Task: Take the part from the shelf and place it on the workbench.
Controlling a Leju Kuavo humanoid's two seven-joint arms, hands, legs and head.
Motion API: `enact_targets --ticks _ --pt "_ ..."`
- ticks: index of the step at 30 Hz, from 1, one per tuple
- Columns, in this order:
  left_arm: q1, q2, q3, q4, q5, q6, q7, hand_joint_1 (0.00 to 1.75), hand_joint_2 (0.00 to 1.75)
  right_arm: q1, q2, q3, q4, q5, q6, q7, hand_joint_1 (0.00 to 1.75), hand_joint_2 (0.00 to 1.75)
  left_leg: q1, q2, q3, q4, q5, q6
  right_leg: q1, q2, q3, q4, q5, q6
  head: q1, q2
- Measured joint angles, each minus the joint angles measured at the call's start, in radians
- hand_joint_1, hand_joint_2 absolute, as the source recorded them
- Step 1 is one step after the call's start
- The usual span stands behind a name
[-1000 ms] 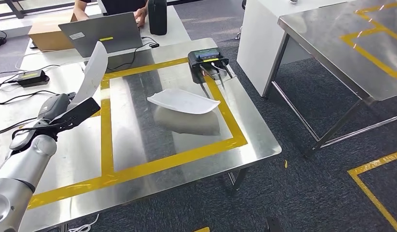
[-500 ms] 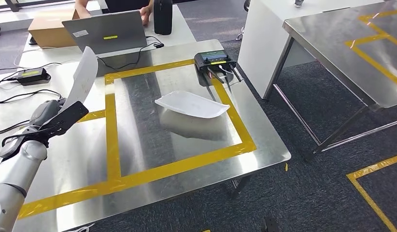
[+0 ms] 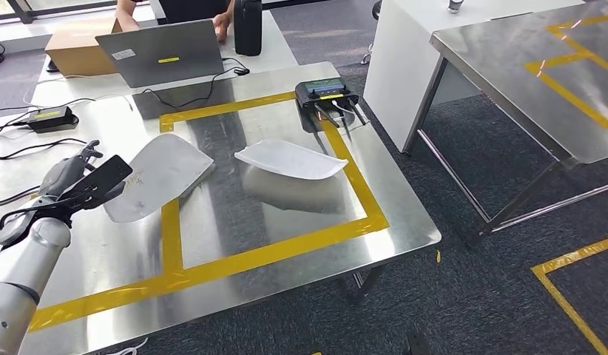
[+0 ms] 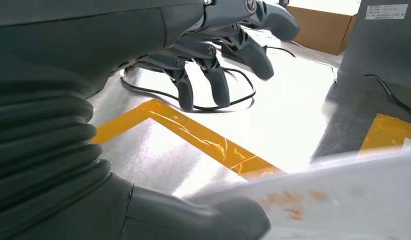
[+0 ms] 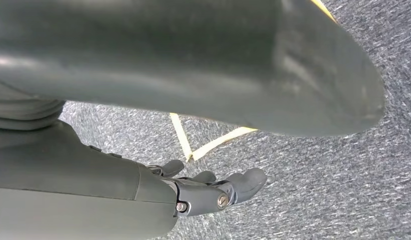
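No readable writing. Curved white part [image 3: 159,175] flat on steel counter [image 3: 234,222], across yellow tape [image 3: 170,229]; left hand [image 3: 73,171] fingers [image 4: 218,85] spread, empty; right hand [image 5: 213,187] empty, fingers apart.

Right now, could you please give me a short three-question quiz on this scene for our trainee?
1. True or false: the workbench bears only one part.
2. Which crosses the yellow tape: A, the grey-white part by the left hand, or B, the white part?
3. Fill in: the open grey machine beyond the workbench is a ____.
Key: 1 false; 2 A; 3 laptop.
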Motion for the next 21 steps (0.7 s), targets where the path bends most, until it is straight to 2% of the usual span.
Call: enact_targets --ticks 2,3,6,8,11,12,13,14,15,16,17,18,19,21 --pt "0.001 -0.006 0.0 -0.001 -0.016 0.003 0.003 0.0 1.31 0.0 0.0 0.0 0.0 0.001 0.004 -0.002 0.0 0.0 -0.001 0.0 0.0 0.001 -0.001 0.002 -0.001 0.0 0.0 -0.001 0.0 0.002 0.0 0.0" --pt "0.002 -0.011 0.0 -0.002 -0.024 0.006 0.003 0.0 1.31 0.0 0.0 0.0 0.0 0.001 0.007 -0.003 0.0 0.0 -0.003 0.0 -0.001 0.002 -0.002 0.005 -0.002 0.0 0.0 -0.002 0.001 0.005 0.0 0.0" --pt "0.002 -0.028 0.0 -0.015 -0.042 0.02 0.002 0.0 0.0 -0.001 0.0 0.0 0.0 0.002 0.013 -0.008 0.0 0.0 0.0 0.001 0.004 -0.007 0.001 0.014 -0.002 -0.001 0.002 -0.002 -0.001 0.016 0.0 0.0" --pt "0.0 -0.038 -0.001 -0.026 -0.047 0.025 0.001 0.0 0.0 -0.003 -0.001 0.0 0.0 0.003 0.014 -0.009 0.0 0.0 0.008 0.006 0.013 -0.021 0.005 0.019 -0.002 -0.004 -0.019 0.047 -0.034 0.025 0.005 0.0" --pt "0.001 -0.044 -0.001 -0.031 -0.048 0.027 0.0 0.0 0.0 -0.002 -0.001 0.0 0.0 0.003 0.013 -0.004 0.0 0.0 0.011 0.016 0.016 -0.024 0.004 0.021 -0.016 -0.008 -0.119 0.238 -0.118 0.041 0.017 0.0" --pt "0.003 -0.044 -0.001 -0.031 -0.048 0.027 0.0 0.0 0.0 -0.001 -0.001 0.0 0.0 0.003 0.012 -0.001 0.0 0.0 0.013 0.018 0.016 -0.023 0.003 0.019 -0.021 -0.01 -0.144 0.28 -0.123 0.046 0.021 0.0" --pt "0.004 -0.045 -0.001 -0.031 -0.048 0.027 0.0 0.0 0.0 0.001 -0.001 0.0 0.0 0.003 0.011 0.0 0.0 0.0 0.016 0.02 0.016 -0.02 0.001 0.016 -0.026 -0.012 -0.149 0.28 -0.105 0.051 0.026 0.0" --pt "0.004 -0.045 -0.001 -0.032 -0.048 0.027 -0.001 0.0 0.0 0.001 -0.001 0.0 0.0 0.003 0.011 0.002 0.0 0.0 0.02 0.02 0.016 -0.016 -0.001 0.011 -0.031 -0.014 -0.135 0.241 -0.07 0.056 0.039 0.0" --pt "0.005 -0.045 -0.001 -0.033 -0.049 0.027 -0.001 0.0 0.0 0.002 -0.001 0.0 0.0 0.003 0.011 0.002 0.0 0.0 0.025 0.02 0.015 -0.011 -0.004 0.004 -0.037 -0.017 -0.105 0.173 -0.027 0.062 0.059 0.0" --pt "0.004 -0.046 -0.001 -0.035 -0.05 0.028 0.0 0.0 0.0 0.001 0.0 0.0 0.0 0.003 0.011 0.003 0.0 0.0 0.029 0.02 0.013 -0.006 -0.007 -0.004 -0.038 -0.018 -0.074 0.105 0.003 0.067 0.087 0.0" --pt "0.004 -0.046 -0.001 -0.037 -0.051 0.03 0.0 0.0 0.0 0.001 0.0 0.0 0.0 0.003 0.011 0.004 0.0 0.0 0.031 0.02 0.011 -0.003 -0.008 -0.013 -0.038 -0.017 -0.051 0.054 0.022 0.065 0.115 0.0" --pt "0.005 -0.046 -0.001 -0.038 -0.052 0.031 0.0 0.0 0.0 0.001 0.001 0.0 0.0 0.003 0.011 0.005 0.0 0.0 0.032 0.019 0.009 -0.001 -0.007 -0.021 -0.035 -0.015 -0.04 0.026 0.029 0.062 0.135 0.0" --pt "0.006 -0.047 -0.001 -0.039 -0.053 0.032 0.0 0.0 0.0 0.002 0.001 0.0 0.0 0.003 0.011 0.006 0.0 0.0 0.031 0.018 0.008 -0.001 -0.004 -0.029 -0.03 -0.013 -0.038 0.021 0.026 0.056 0.145 0.0" --pt "0.009 -0.048 -0.001 -0.04 -0.056 0.033 0.001 0.0 0.0 0.001 0.001 0.0 0.0 0.003 0.011 0.007 0.0 0.0 0.034 0.018 0.006 -0.005 -0.002 -0.041 -0.028 -0.013 -0.042 0.015 0.032 0.039 0.155 0.001"
